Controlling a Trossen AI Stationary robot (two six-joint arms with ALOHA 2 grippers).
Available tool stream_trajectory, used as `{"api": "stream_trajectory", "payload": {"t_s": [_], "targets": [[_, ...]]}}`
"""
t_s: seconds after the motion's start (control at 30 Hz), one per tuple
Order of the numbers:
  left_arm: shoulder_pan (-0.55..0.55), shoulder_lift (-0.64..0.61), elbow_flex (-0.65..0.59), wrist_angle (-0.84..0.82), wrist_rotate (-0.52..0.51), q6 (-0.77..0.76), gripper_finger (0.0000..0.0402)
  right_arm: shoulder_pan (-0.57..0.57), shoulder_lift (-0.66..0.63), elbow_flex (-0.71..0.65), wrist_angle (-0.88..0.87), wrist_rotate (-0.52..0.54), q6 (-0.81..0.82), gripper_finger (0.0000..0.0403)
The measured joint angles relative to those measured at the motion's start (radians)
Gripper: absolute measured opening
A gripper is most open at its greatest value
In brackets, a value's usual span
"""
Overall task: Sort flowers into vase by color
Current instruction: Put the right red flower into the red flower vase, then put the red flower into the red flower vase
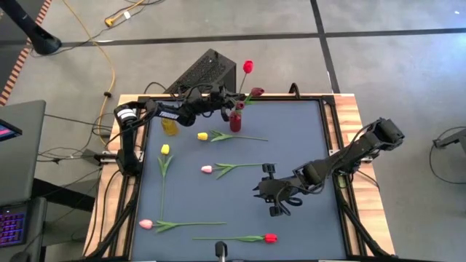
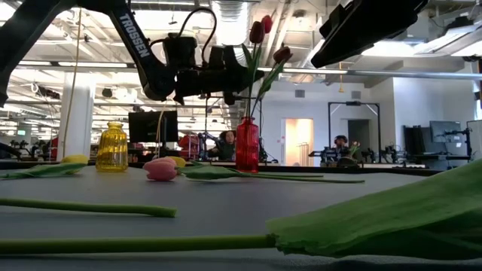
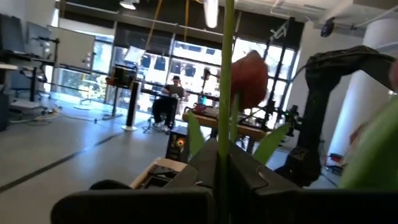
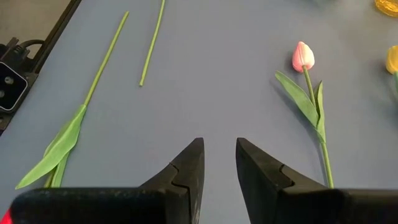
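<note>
Two dark fingers of the left gripper (image 1: pixel 220 97) pinch a red tulip's (image 1: pixel 247 67) green stem above the red vase (image 1: pixel 235 120) at the table's far edge, where a maroon tulip (image 1: pixel 257 92) already stands. Beside it sits a yellow vase (image 1: pixel 170 126). The right gripper (image 1: pixel 271 191) hovers mid-table, jaws narrowly parted and empty, near a pink tulip (image 4: pixel 303 57). Other yellow, pink and red tulips lie flat on the blue mat (image 1: pixel 306 138)

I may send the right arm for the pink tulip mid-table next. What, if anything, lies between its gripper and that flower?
Nothing visible does. The right gripper hovers open over bare mat, and the pink tulip lies ahead and to one side, with only table surface between them. Two green stems lie off to the other side.
</note>
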Motion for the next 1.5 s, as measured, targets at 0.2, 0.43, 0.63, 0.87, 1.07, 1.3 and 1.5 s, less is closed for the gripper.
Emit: {"api": "stream_trajectory", "payload": {"t_s": [0.2, 0.43, 0.63, 0.87, 1.07, 1.3, 1.5], "targets": [[0.008, 0.000, 0.000, -0.001, 0.053, -0.012, 0.0036, 0.000, 0.000, 0.000, 0.000, 0.000, 0.000, 0.0118], [0.045, -0.003, 0.000, -0.001, 0.116, -0.131, 0.0103, 0.000, 0.000, 0.000, 0.000, 0.000, 0.000, 0.0118], [0.089, -0.030, 0.000, -0.019, 0.246, -0.203, 0.0133, 0.000, 0.000, 0.000, 0.003, 0.000, 0.000, 0.0118], [0.129, -0.108, 0.000, -0.239, 0.282, -0.252, 0.0131, 0.000, 0.000, 0.000, 0.035, 0.000, 0.000, 0.0118], [0.126, -0.230, 0.000, -0.570, 0.243, -0.027, 0.0121, 0.000, 0.000, 0.000, 0.038, 0.000, 0.000, 0.0118], [0.120, -0.425, 0.000, -1.087, 0.020, 0.292, 0.0116, -0.004, 0.002, 0.000, 0.047, 0.000, -0.001, 0.0118], [0.079, -0.558, -0.002, -1.495, -0.003, 0.444, 0.0115, -0.032, 0.007, 0.000, 0.060, 0.001, -0.001, 0.0118]]}}
